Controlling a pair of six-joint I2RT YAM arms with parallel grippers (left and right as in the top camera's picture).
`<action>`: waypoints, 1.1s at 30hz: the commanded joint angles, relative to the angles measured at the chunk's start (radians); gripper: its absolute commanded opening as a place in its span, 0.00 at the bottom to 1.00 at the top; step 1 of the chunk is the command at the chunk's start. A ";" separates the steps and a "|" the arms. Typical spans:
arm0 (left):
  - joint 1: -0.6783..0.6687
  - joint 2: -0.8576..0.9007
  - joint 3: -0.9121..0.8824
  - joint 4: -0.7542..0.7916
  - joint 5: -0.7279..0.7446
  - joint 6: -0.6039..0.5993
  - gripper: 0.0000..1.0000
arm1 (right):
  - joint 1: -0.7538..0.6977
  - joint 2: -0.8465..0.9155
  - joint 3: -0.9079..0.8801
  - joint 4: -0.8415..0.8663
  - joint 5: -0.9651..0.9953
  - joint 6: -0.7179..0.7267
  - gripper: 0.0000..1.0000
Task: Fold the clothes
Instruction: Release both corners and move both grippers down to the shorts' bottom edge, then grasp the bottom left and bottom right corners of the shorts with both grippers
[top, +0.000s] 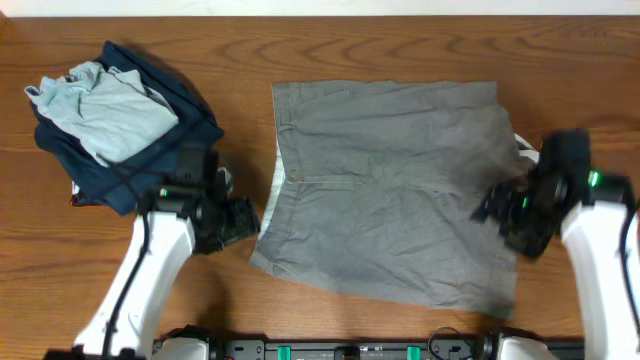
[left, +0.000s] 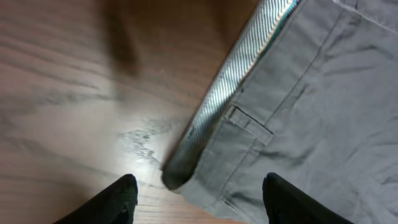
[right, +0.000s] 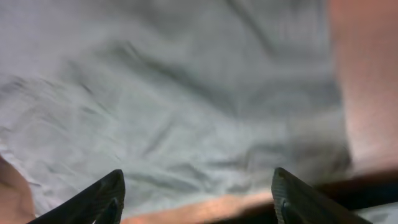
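The grey shorts lie spread flat on the wooden table, waistband at the left with its white lining showing. My left gripper is open and empty beside the waistband's lower left corner. In the left wrist view that corner and a belt loop lie between my open fingers. My right gripper is open over the right leg hems. In the right wrist view wrinkled grey cloth fills the frame above my spread fingers, with the hem edge between them.
A pale grey-blue shirt lies on a dark navy folded garment at the back left, close to my left arm. Bare wood surrounds the shorts. The table's far edge runs along the top.
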 joint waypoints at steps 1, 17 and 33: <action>0.000 -0.040 -0.069 0.027 0.078 -0.085 0.66 | -0.005 -0.127 -0.142 0.020 -0.031 0.179 0.72; -0.002 -0.034 -0.281 0.159 0.113 -0.412 0.66 | -0.005 -0.326 -0.437 0.008 -0.111 0.285 0.99; -0.002 -0.035 -0.299 0.470 0.231 -0.478 0.06 | -0.005 -0.326 -0.459 0.007 -0.114 0.291 0.99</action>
